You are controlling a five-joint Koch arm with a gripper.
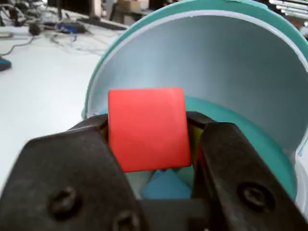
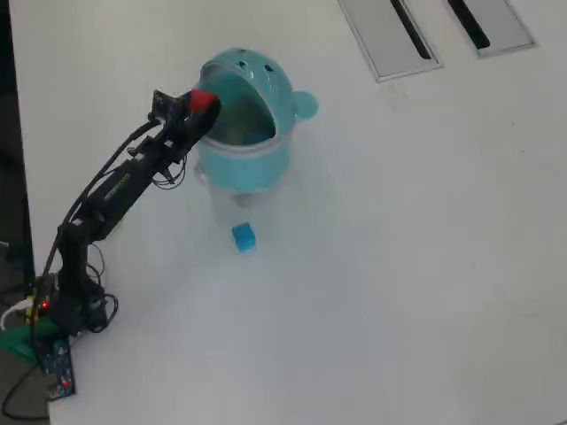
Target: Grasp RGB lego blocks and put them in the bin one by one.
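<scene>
Wrist view: your gripper is clamped on the red block, one black jaw on each side of it, the block's face square to the camera. Right behind it, the bin fills the upper right; its pale hood interior arches over the block and its teal rim curves just behind. A sliver of yellow-green shows between the red block and the right jaw; it is the pad on the inside of that jaw. A blurred blue patch sits low between the jaws. Far left, cables lie on the white table.

Overhead view: your arm reaches from the lower left up to the bin. The gripper holds the red block at the left edge of the bin's mouth, under the holed hood. The blue block lies on the table just near of the bin, apart from it.
</scene>
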